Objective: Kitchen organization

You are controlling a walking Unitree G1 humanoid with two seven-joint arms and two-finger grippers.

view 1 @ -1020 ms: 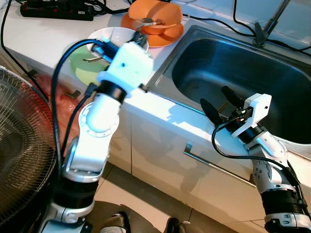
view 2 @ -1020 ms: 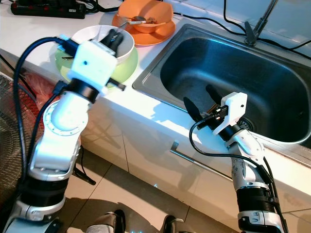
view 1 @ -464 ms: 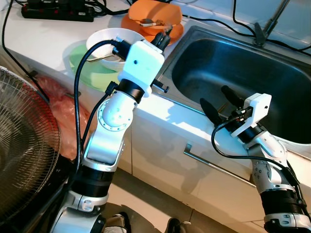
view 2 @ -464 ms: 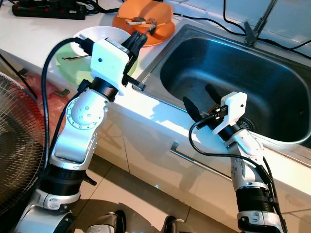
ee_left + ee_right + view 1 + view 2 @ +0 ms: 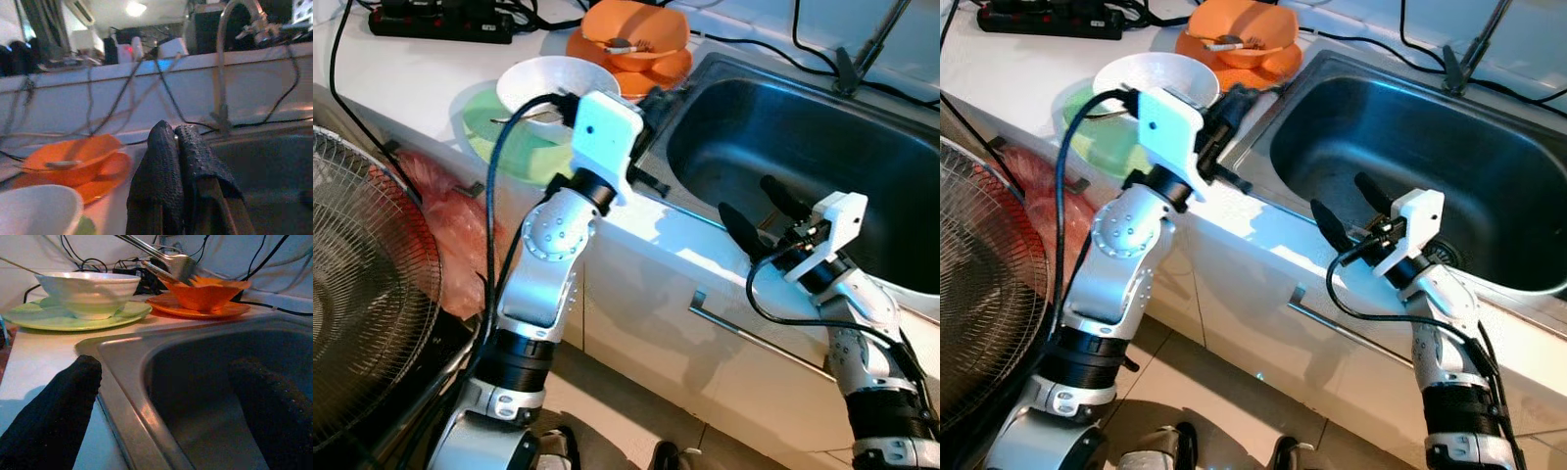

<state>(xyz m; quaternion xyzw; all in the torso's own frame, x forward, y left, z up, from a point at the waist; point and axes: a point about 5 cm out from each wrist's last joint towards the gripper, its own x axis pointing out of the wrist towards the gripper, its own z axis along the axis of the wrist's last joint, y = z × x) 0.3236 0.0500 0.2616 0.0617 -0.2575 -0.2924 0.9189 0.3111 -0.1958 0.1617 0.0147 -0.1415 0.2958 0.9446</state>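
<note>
A white bowl [image 5: 548, 78] with a utensil in it sits on a green plate [image 5: 509, 147] on the white counter. Behind it an orange bowl [image 5: 636, 22] holding a fork [image 5: 622, 44] rests on an orange plate [image 5: 668, 67]. My left gripper [image 5: 656, 103] is shut with nothing seen in it, hovering at the left rim of the steel sink [image 5: 822, 147], to the right of the white bowl and in front of the orange plate. In the left wrist view its fingers [image 5: 164, 161] press together. My right gripper [image 5: 747, 196] stands open over the sink's front edge, holding nothing.
A faucet [image 5: 876, 39] and black cables run behind the sink. A power strip [image 5: 440, 20] lies at the back left. A floor fan [image 5: 362, 294] and a red plastic bag [image 5: 450, 215] stand left of the cabinet, whose handle [image 5: 754, 338] is below the sink.
My left arm has swung right, from above the white bowl to the sink's left rim. The right arm has held still. The camera has shifted slightly.
</note>
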